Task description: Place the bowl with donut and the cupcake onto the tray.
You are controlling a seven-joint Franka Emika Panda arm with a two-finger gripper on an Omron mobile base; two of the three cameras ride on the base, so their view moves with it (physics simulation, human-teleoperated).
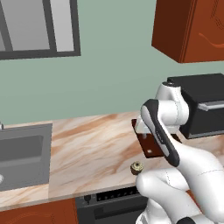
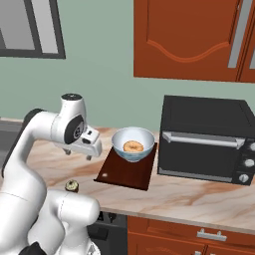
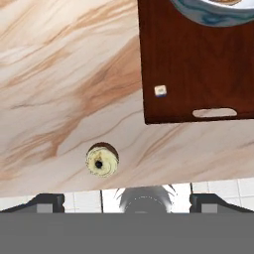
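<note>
In the left base view, the cupcake (image 1: 137,167) is seen alone on the marble bench (image 1: 87,148), near its front edge. In the right base view, the bowl (image 2: 133,144) with the donut (image 2: 133,146) is already set on the tray's (image 2: 124,174) far end, and the tool (image 2: 90,148) is held spread and empty beside it. In the hand view, the cupcake lies below, presumably next to be picked.

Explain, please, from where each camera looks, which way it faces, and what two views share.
Left base view: behind the arm's left, facing counter, sink, cupcake; the arm rises at lower right.
Right base view: behind its right, facing tray, bowl with donut, microwave; the arm at left.
Hand view: above, looking down; dark fingertips at bottom.
Shared: cupcake and tray.
</note>
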